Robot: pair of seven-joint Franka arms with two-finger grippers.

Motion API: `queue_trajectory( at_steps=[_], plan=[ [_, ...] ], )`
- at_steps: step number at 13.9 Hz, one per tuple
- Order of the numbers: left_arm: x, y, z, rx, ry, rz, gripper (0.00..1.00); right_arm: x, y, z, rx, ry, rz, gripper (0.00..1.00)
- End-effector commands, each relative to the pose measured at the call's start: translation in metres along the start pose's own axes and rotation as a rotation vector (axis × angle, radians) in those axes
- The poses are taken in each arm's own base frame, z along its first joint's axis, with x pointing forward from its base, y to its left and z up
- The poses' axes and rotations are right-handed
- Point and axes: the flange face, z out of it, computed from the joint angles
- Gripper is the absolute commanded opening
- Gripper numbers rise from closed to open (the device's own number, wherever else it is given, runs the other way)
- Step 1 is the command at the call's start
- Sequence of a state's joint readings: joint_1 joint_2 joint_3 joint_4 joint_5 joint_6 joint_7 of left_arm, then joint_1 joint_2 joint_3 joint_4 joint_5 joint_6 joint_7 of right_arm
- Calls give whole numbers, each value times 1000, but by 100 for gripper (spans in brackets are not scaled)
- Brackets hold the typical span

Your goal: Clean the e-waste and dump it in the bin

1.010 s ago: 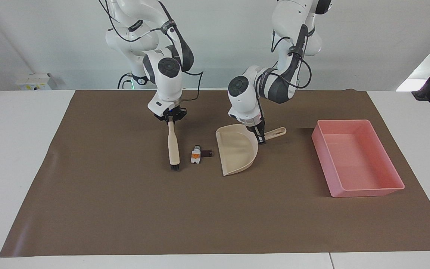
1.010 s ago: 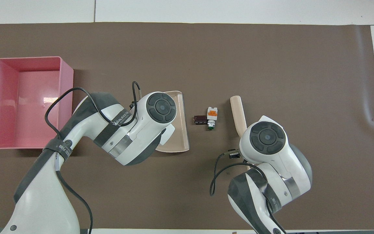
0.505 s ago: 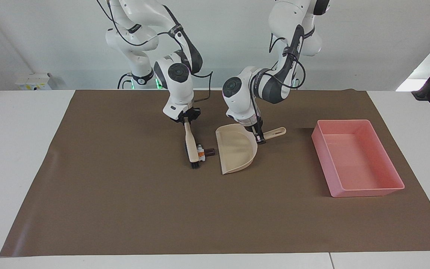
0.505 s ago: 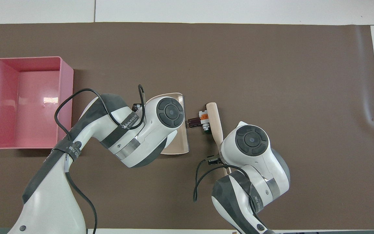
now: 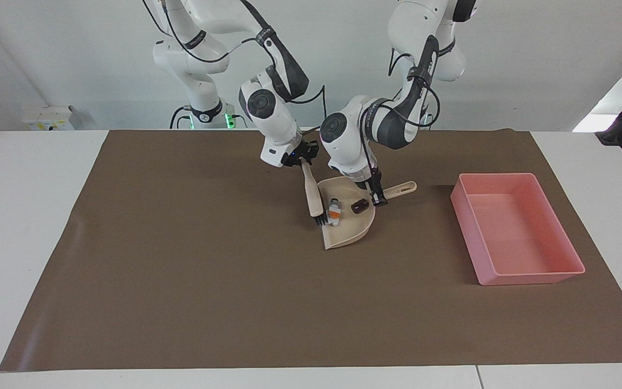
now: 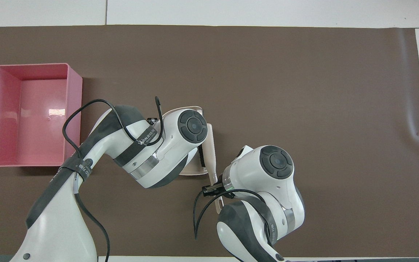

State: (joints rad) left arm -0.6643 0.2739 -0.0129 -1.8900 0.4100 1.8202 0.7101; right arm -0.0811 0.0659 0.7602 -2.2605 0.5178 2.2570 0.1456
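Observation:
Both pieces of e-waste lie in the beige dustpan: the white-grey block with an orange mark near its open lip, the dark chip deeper in. My right gripper is shut on the handle of the beige brush, whose black bristles touch the pan's lip beside the block. My left gripper is shut on the dustpan's handle. The pink bin stands empty toward the left arm's end of the table. In the overhead view the arms hide the e-waste; the brush and bin show.
A brown mat covers most of the white table. A strip of bare mat separates the dustpan and the bin. A small white box sits near the table's corner at the right arm's end.
My right gripper swept the brush toward the left arm's end, pushing both e-waste pieces off the mat into the dustpan. The left gripper kept its hold; the pan barely shifted.

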Motion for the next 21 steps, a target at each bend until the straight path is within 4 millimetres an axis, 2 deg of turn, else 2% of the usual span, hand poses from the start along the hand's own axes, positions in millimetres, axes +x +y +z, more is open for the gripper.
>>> queue_trajectory(
  at_steps=[1, 4, 6, 7, 9, 11, 13, 16, 18, 19, 21],
  plan=[
    [3, 3, -2, 7, -23, -3, 0, 15, -11, -14, 71, 18, -14, 0],
    [3, 3, 0, 7, -15, -2, 0, 19, -19, -21, 81, 18, -19, 0],
    [2, 2, 1, 4, -15, 6, 0, 12, -20, -26, 49, 6, -16, 0],
    [0, 0, 2, 3, -7, 6, 0, 4, -21, -38, 8, 16, -17, 0],
    [2, -3, 3, 25, 30, 41, 0, -8, -9, -57, -109, 16, 29, 0],
    [-2, -5, 8, 2, 67, 63, 0, -8, 21, -82, -172, 20, 81, 0],
    [-13, -11, 16, 39, 123, 64, 0, -7, 62, -115, -205, 27, 152, 0],
    [-17, -14, 19, 31, 170, 85, 0, -3, 122, -151, -305, 54, 209, 0],
    [-40, -26, 13, 4, 266, 94, 0, 0, 157, -166, -432, 68, 205, 0],
    [-45, -23, 6, 4, 287, 99, 0, 0, 171, -173, -470, 72, 201, 0],
    [-55, -15, -1, 19, 316, 99, 0, 1, 215, -191, -488, 79, 213, 0]
  ],
)
